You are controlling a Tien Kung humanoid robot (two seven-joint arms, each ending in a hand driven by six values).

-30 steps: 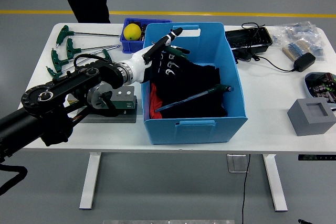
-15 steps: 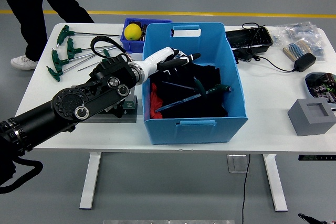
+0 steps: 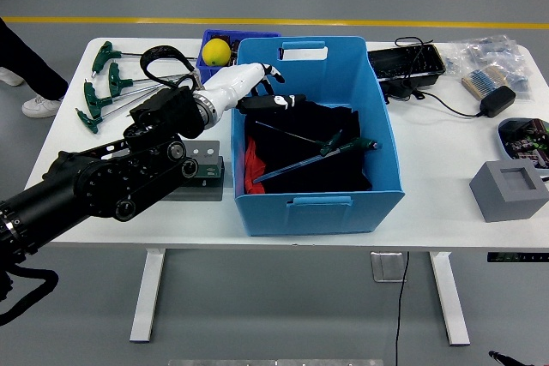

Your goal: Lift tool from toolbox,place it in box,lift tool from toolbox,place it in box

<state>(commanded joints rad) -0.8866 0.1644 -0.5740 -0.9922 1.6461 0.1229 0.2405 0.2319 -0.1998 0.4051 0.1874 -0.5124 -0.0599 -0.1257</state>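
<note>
My left hand (image 3: 260,86), white with black fingertips, hovers over the left rim of the big blue box (image 3: 317,203), fingers relaxed and holding nothing. Inside the box, on black cloth (image 3: 300,173), lie two T-handle wrenches with green grips: one (image 3: 327,147) slanting down to the left, and a second (image 3: 364,144) with its shaft running toward the box's back left. More green-handled T-wrenches (image 3: 105,85) lie on the table at the far left, beside my forearm. Only the tip of my right hand appears in this view.
A small blue bin (image 3: 206,64) with a yellow ball (image 3: 216,51) stands behind my hand. A grey block (image 3: 203,167) sits under my forearm. At the right are a black tray (image 3: 406,63), cables, a charger (image 3: 497,100) and a grey cube (image 3: 509,189). A person's leg (image 3: 26,57) shows at far left.
My left hand has pulled back from over the box's inside to its left rim. A second wrench now lies in the box. The person has walked off to the left.
</note>
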